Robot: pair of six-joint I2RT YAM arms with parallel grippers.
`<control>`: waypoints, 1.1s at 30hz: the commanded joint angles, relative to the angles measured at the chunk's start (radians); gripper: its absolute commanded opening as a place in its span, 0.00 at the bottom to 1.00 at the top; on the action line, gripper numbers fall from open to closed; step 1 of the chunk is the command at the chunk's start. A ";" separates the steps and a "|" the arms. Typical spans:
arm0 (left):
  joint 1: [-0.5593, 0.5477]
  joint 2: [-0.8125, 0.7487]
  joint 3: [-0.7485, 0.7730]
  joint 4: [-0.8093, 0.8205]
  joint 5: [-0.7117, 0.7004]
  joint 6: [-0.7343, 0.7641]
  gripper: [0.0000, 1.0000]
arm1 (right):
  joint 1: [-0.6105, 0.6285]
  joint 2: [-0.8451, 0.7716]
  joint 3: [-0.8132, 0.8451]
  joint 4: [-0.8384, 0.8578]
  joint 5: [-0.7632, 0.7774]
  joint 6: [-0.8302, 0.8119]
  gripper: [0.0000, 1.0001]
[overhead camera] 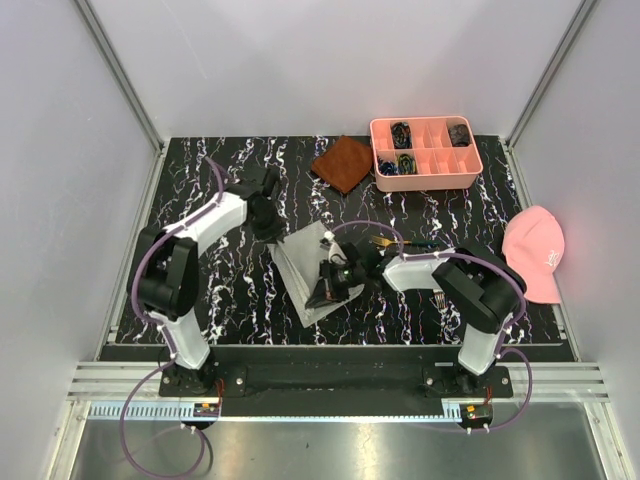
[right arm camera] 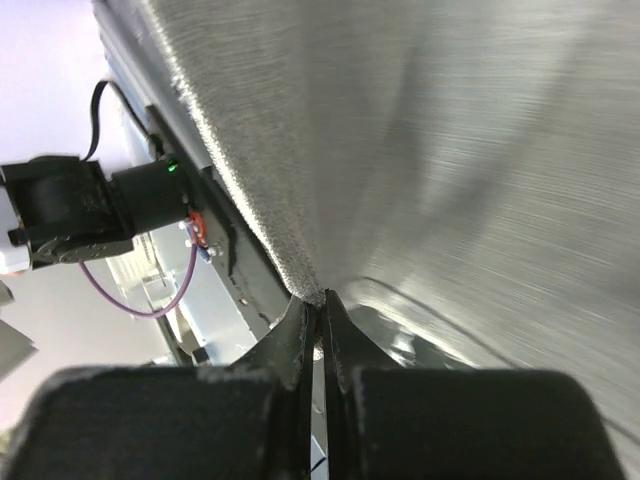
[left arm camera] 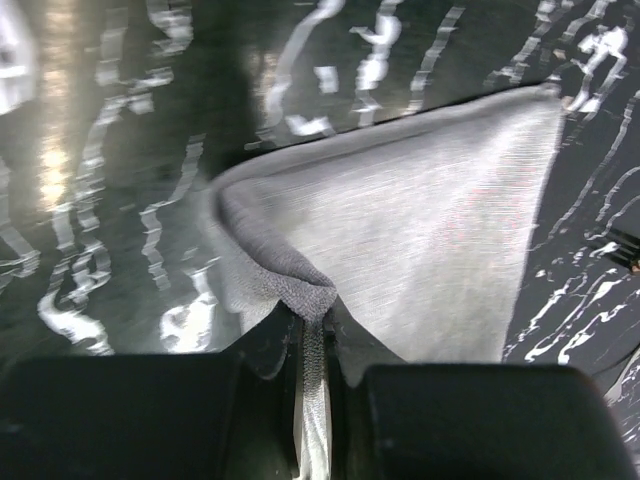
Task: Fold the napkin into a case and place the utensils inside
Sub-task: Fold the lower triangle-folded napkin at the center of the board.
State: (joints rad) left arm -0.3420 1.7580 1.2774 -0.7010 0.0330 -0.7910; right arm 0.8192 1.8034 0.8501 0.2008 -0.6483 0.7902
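Pinching the napkin [overhead camera: 305,265] that spans between them, left gripper [left arm camera: 312,325] clamps a bunched corner and right gripper [right arm camera: 320,305] clamps an edge, both pressed together. A fork [overhead camera: 384,241] lies just beyond the right gripper.

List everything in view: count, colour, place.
napkin: one, light grey, table centre, held by both pincers
fork: one, silver, front right, partly hidden
dark utensil: one, gold end, right of napkin
cloth: one, rust-brown, far centre
tray: one, pink, far right
small items: several, dark, in tray compartments
cap: one, pink, right edge
table: one, black marbled
left pincer: shut on napkin
right pincer: shut on napkin
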 commanded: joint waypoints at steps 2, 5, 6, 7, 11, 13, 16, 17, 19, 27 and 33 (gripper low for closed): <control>-0.028 0.092 0.138 0.115 -0.051 -0.040 0.10 | -0.078 -0.026 -0.101 0.003 -0.142 -0.002 0.00; -0.046 0.135 0.172 0.113 -0.056 -0.048 0.11 | -0.110 -0.016 -0.124 0.018 -0.162 -0.016 0.00; -0.051 0.144 0.184 0.112 -0.056 -0.051 0.11 | -0.115 -0.013 -0.128 0.022 -0.165 -0.019 0.00; -0.057 0.153 0.189 0.113 -0.054 -0.056 0.11 | -0.121 -0.007 -0.134 0.023 -0.169 -0.023 0.00; -0.066 0.195 0.211 0.115 -0.053 -0.063 0.13 | -0.124 0.013 -0.138 0.031 -0.169 -0.037 0.00; -0.074 0.202 0.224 0.115 -0.054 -0.065 0.14 | -0.123 0.025 -0.144 0.035 -0.165 -0.040 0.00; -0.086 0.215 0.241 0.113 -0.065 -0.065 0.16 | -0.124 0.034 -0.151 0.035 -0.159 -0.046 0.00; -0.088 0.221 0.246 0.113 -0.065 -0.065 0.17 | -0.124 0.034 -0.152 0.028 -0.154 -0.048 0.00; -0.092 0.230 0.252 0.115 -0.065 -0.063 0.17 | -0.126 0.036 -0.155 0.019 -0.142 -0.063 0.00; -0.112 0.259 0.264 0.123 -0.067 -0.059 0.18 | -0.143 -0.025 -0.103 -0.165 -0.039 -0.181 0.27; -0.117 0.265 0.270 0.126 -0.059 -0.054 0.18 | -0.149 -0.127 0.012 -0.400 0.096 -0.293 0.51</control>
State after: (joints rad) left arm -0.4591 2.0300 1.4914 -0.6632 0.0196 -0.8433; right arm 0.6735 1.7473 0.7845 0.0151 -0.6552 0.6186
